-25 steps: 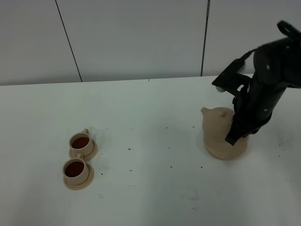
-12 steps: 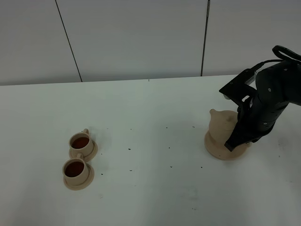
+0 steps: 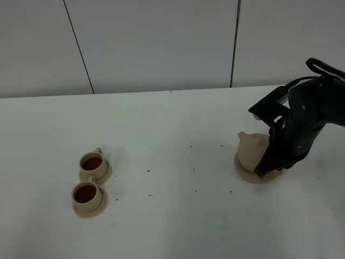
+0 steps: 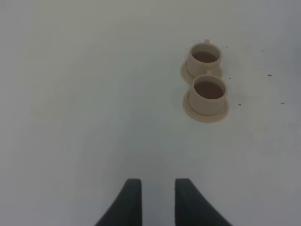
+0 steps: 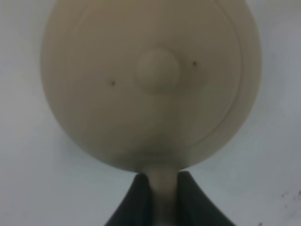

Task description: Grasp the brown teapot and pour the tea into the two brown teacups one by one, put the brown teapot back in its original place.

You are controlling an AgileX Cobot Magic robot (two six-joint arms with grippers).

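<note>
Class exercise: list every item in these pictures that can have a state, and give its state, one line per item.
brown teapot: upright on the round clay disc, lid on
far teacup: filled with tea, on its saucer
near teacup: filled with tea, on its saucer
right gripper: shut on the teapot's handle
left gripper: open, holding nothing

Lighting: even, diffuse, bright; source direction cannot be told. Shadows: soft and faint, a pale smudge beside the two brown teacups [image 3: 91,183] and under the right arm [image 3: 299,127]. Glare: none on the matte white table [image 3: 172,151]. Focus: exterior view fairly sharp, slightly grainy; left wrist view mildly soft; right wrist view blurred, the brown teapot [image 5: 150,84] lid and knob indistinct at close range.
</note>
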